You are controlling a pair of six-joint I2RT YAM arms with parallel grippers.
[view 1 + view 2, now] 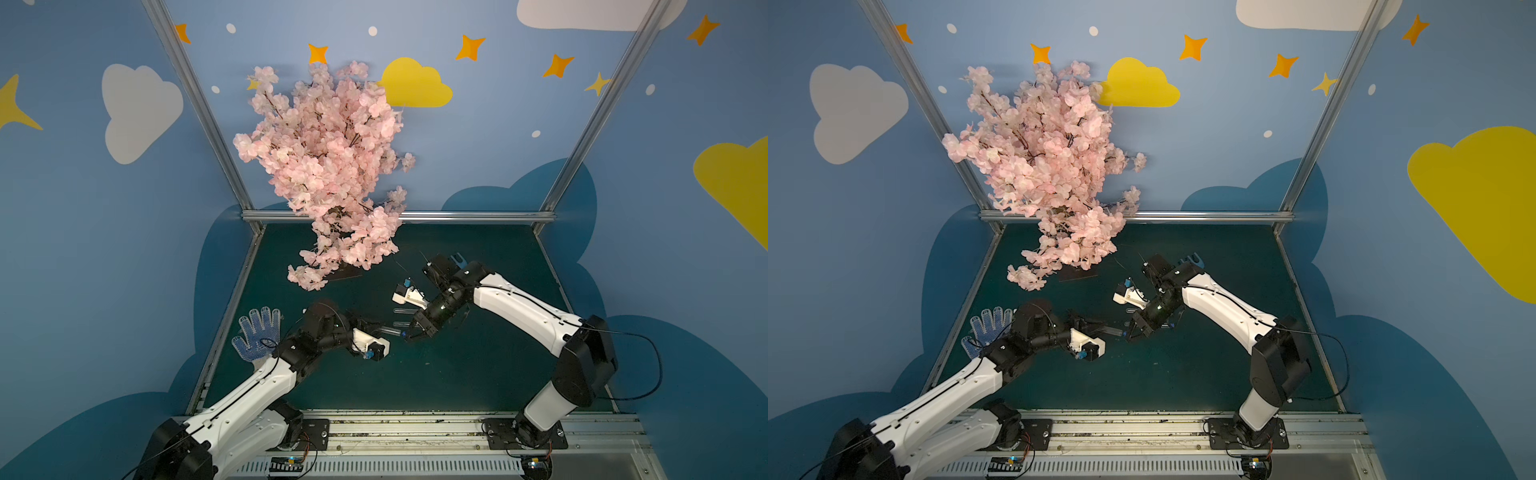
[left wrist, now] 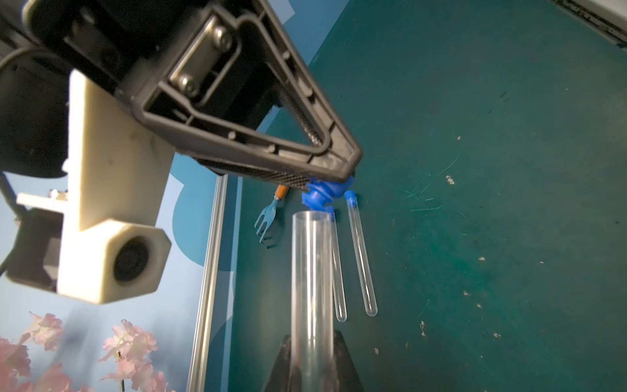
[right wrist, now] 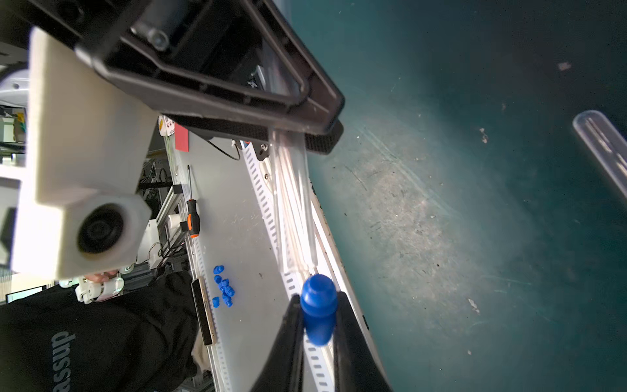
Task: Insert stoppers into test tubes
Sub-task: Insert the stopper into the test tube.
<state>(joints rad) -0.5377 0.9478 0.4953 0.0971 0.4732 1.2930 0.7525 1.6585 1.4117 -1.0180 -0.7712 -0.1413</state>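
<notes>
My left gripper (image 2: 312, 366) is shut on a clear test tube (image 2: 312, 288) and holds it level above the mat, open mouth toward the right arm. My right gripper (image 3: 319, 339) is shut on a bright-blue stopper (image 3: 319, 305), nose toward that mouth. In both top views the stopper (image 1: 402, 332) (image 1: 1124, 333) sits right at the held tube's end (image 1: 390, 331) (image 1: 1113, 331); I cannot tell whether they touch. Two more test tubes (image 2: 361, 258) (image 2: 339, 271) lie side by side on the mat, each with a blue stopper (image 2: 350, 197) (image 2: 330, 213) in its end.
A blue garden fork with an orange handle (image 2: 268, 217) lies behind the right arm. A dotted glove (image 1: 257, 332) lies at the mat's left edge, and a pink blossom tree (image 1: 332, 166) stands at the back. Several spare blue stoppers (image 3: 224, 286) lie on the bench outside the mat.
</notes>
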